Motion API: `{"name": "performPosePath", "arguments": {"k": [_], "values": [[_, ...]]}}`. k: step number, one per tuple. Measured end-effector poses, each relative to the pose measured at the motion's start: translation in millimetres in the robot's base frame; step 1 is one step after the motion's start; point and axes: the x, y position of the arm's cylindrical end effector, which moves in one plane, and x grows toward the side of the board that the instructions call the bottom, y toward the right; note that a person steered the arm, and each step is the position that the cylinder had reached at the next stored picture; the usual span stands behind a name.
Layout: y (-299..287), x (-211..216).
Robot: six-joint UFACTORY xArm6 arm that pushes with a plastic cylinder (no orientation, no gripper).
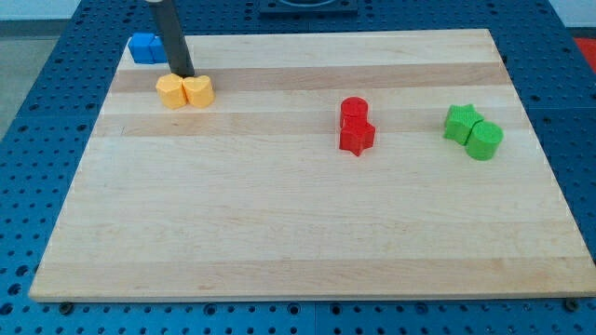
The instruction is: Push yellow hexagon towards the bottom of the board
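Board point(298, 242): pale wood on a blue pegged bench; the near half, toward the view's bottom, carries nothing.
Red pair: a red star point(357, 137) nearest the bottom, a red cylinder point(353, 109) touching it just above; both a little right of centre.
Green pair: a green cylinder point(483, 140) at the view's right, a green star point(461, 121) touching it on its upper left. Well apart from the red pair.
Yellow hexagon point(172, 91): upper left of the board, far from the bottom edge.
Yellow heart point(198, 91): pressed against the hexagon's right side.
My tip point(183, 74): down at the top edge of the yellow pair, about over the seam between hexagon and heart, touching or just short of them; I cannot tell which.
Jaws: I have none. I end in a plain dark rod and hold nothing.
Blue pair point(144, 47): two touching blocks, farthest items, at the top left corner, the right one partly behind my rod; shape unclear.
Obstructions: the board below the hexagon lies bare to the bottom edge; red and green pairs sit well to the right.
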Motion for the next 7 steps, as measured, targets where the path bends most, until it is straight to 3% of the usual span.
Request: {"name": "performPosePath", "arguments": {"k": [2, 4, 6, 7], "values": [[-17.8, 39.3], [-16.4, 44.6], [-18.2, 94.2], [-3.6, 94.2]]}}
